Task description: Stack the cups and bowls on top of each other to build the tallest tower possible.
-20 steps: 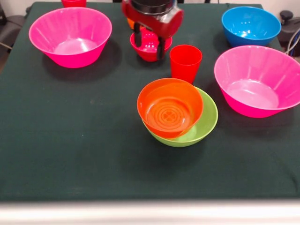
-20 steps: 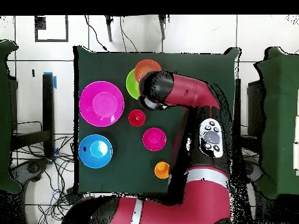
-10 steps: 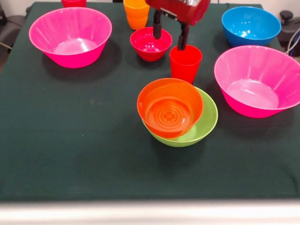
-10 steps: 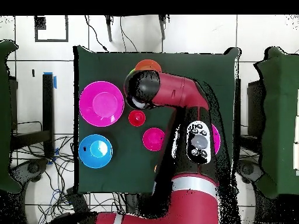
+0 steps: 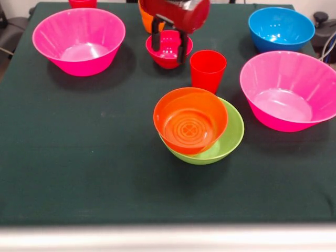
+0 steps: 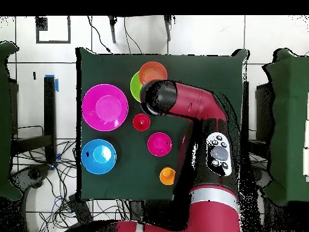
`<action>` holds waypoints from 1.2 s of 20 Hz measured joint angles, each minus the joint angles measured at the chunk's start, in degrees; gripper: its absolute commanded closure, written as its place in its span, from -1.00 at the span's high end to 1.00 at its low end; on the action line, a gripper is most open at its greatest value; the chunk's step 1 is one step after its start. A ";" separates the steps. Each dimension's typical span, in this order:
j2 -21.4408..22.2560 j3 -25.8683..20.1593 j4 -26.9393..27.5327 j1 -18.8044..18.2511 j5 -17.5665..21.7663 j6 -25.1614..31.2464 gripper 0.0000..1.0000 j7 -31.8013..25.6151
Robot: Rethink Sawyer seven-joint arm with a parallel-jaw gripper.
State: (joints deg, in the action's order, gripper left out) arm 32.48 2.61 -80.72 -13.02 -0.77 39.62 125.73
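Dark green cloth covers the counter [image 5: 79, 173], and near its middle the tower [image 5: 199, 128] is only an orange bowl [image 5: 190, 121] sitting tilted in a lime-green bowl [image 5: 231, 134]. Toward the far edge, the end effector [image 5: 169, 42] hangs open and empty, fingers high above the table. A red cup [image 5: 208, 71], blue bowl [image 5: 281, 27] and two pink bowls [image 5: 79, 39] remain unstacked.

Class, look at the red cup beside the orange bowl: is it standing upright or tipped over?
Upright. The red cup stands on the table with its open rim facing up, apart from the orange bowl.
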 measured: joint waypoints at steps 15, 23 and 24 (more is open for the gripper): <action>-0.41 -0.81 -6.91 -1.30 0.02 -4.63 1.00 0.00; -0.72 -0.81 -8.23 2.35 -0.09 -5.80 1.00 0.00; -0.79 -0.81 -8.25 2.87 -0.11 -5.93 1.00 0.00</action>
State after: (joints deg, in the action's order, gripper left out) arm 31.69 1.80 -88.97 -10.15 -0.88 33.69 125.73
